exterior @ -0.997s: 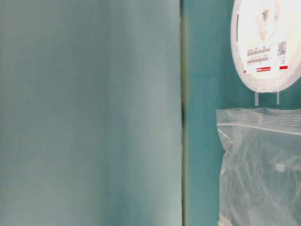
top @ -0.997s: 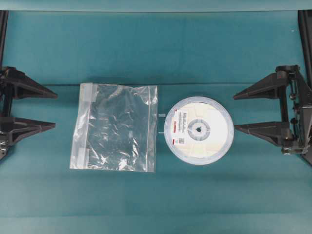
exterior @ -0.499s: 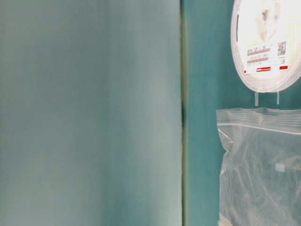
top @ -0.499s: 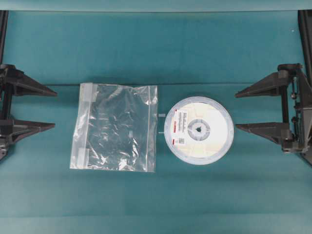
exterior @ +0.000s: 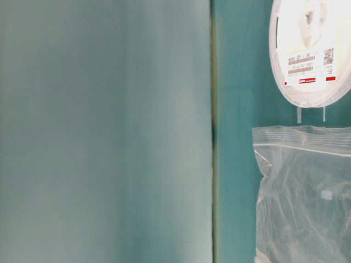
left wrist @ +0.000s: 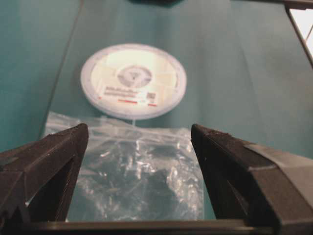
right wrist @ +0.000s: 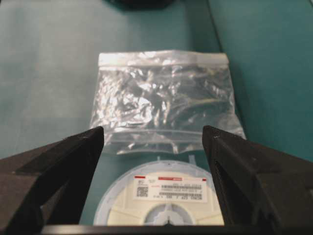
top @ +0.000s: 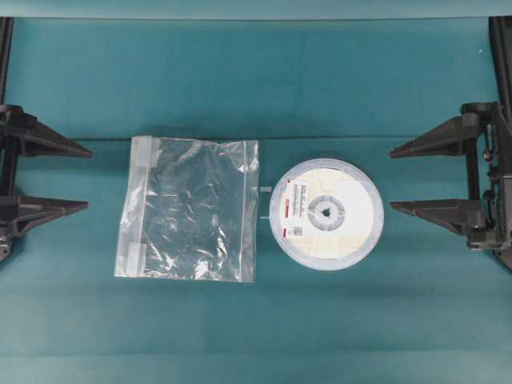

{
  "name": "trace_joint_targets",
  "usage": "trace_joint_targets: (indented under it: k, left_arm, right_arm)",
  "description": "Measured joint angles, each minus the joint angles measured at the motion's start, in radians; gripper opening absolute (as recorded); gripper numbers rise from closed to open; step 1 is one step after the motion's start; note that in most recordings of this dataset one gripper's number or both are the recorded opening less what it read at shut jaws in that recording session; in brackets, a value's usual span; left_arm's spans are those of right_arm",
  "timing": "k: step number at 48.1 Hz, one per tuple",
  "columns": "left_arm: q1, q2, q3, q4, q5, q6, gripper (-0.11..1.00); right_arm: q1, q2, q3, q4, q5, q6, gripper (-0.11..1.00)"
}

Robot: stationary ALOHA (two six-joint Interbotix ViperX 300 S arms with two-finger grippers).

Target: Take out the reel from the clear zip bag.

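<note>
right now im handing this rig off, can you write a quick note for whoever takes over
Left gripper: open, empty, parked at the left edge of the table, clear of the bag.
Right gripper: open, empty, parked at the right edge, clear of the reel.
Reel: lying flat on the teal table, label up, fully outside the bag, just right of it with a small gap.
Clear zip bag: flat and crinkled, left of centre, looks empty.
Done: the reel is out of the bag.
Left: nothing obvious; neither gripper holds anything.
</note>
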State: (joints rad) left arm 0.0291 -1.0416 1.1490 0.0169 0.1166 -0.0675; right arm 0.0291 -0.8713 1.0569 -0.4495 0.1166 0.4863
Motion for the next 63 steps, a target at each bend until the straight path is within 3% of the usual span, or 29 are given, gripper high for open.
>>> trace_joint_targets:
  k: [63]
  left_arm:
    - [0.000, 0.000, -0.002, 0.000, 0.000, -0.014, 0.92]
  right_arm:
    - [0.000, -0.002, 0.008, 0.008, 0.000, 0.002, 0.89]
